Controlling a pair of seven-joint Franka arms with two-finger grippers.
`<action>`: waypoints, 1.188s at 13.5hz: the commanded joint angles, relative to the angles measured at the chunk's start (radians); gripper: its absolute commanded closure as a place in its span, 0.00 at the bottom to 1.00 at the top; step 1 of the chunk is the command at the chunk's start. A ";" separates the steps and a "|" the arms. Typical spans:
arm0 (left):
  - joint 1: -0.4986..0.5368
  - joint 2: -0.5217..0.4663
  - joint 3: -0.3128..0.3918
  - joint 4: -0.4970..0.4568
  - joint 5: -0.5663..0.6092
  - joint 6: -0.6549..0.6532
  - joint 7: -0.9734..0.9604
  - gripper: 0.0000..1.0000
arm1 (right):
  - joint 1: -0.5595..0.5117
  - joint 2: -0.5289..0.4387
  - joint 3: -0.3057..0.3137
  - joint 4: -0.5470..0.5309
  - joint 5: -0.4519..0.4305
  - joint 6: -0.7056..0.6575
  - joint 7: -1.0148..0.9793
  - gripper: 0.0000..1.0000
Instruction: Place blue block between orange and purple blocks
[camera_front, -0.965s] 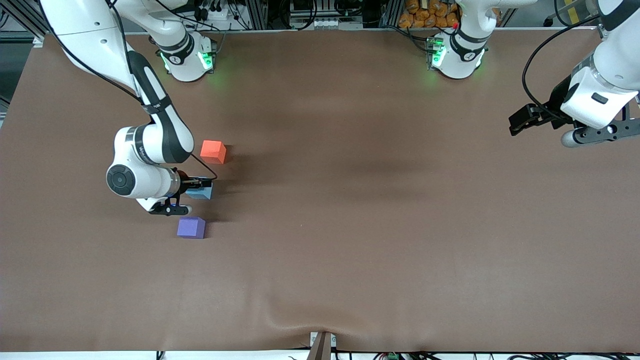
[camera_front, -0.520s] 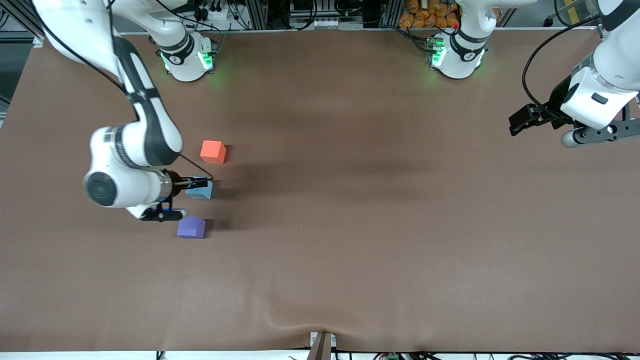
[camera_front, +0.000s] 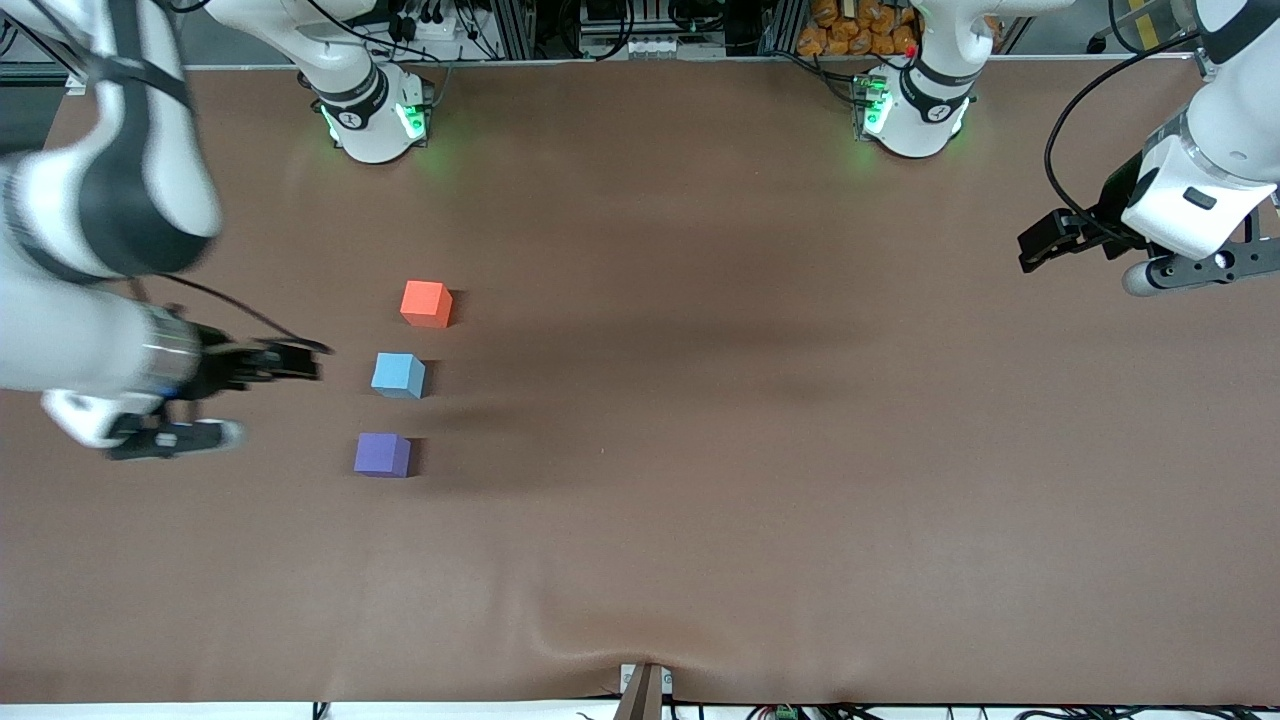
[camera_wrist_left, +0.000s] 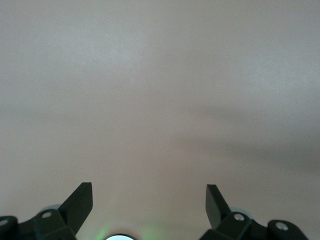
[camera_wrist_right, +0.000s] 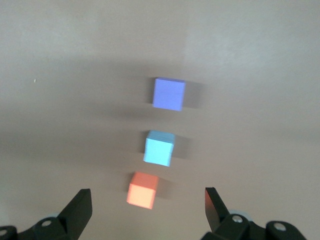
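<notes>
Blue block (camera_front: 398, 375) sits between orange block (camera_front: 425, 303) and purple block (camera_front: 382, 455); likely light, rigid, best gripped on flat opposite sides. Right gripper (camera_front: 275, 362) moving away from it, left gripper (camera_front: 1045, 245) waiting: both wide open, empty.

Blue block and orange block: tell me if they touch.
Apart. The front view shows a strip of bare table between the blue block and the orange block; the right wrist view shows the same gap.

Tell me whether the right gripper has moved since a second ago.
Yes. The right gripper, open, has pulled away from the small sky-blue matte cube toward the right arm's end of the brown table.
</notes>
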 joint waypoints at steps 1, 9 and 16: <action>0.003 -0.004 -0.001 0.000 -0.006 0.007 0.004 0.00 | -0.055 0.005 -0.003 0.150 -0.023 -0.164 -0.028 0.00; 0.002 -0.004 0.000 0.008 -0.006 0.001 0.004 0.00 | -0.047 -0.336 -0.037 -0.117 -0.153 -0.095 0.174 0.00; 0.002 -0.004 0.000 0.037 -0.006 -0.006 0.002 0.00 | -0.056 -0.506 0.034 -0.339 -0.152 -0.005 0.257 0.00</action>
